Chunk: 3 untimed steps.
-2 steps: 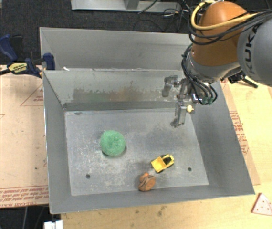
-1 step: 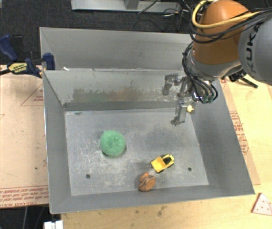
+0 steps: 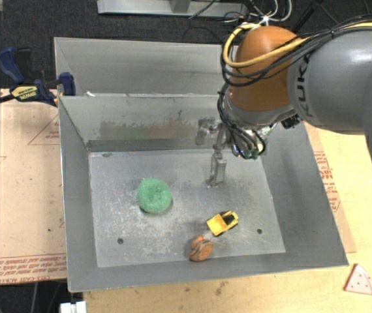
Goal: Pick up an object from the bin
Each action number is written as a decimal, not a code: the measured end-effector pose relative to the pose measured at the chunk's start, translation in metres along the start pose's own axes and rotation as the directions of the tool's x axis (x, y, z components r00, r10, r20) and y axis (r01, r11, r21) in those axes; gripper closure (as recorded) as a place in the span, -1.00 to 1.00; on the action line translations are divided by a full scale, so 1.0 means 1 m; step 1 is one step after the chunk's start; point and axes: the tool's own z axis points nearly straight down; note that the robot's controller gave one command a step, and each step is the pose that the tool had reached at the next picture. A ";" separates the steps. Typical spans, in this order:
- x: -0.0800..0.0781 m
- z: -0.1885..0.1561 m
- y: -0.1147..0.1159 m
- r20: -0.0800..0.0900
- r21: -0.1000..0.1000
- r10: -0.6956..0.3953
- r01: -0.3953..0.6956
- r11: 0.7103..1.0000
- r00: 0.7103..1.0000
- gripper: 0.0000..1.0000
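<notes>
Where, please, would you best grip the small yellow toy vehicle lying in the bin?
Probably across the short width of the yellow toy vehicle, mid-body, from straight above: it lies low on the bin floor, long axis slanted, both sides free.

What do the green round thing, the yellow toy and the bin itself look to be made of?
The green pad is probably sponge or a fibre scrubber: fuzzy, matt surface. The yellow toy looks like hard plastic or painted metal: smooth, bright, with dark parts. The bin is sheet metal: dull grey, scuffed floor.
</notes>
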 end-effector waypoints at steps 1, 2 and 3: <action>-0.013 0.057 0.029 -0.004 -0.004 -0.104 0.104 0.995 0.995 -1.00; 0.008 0.097 0.036 -0.005 -0.003 -0.123 0.123 0.992 0.992 -1.00; 0.015 0.102 0.074 -0.007 -0.002 -0.215 0.215 0.977 0.977 -1.00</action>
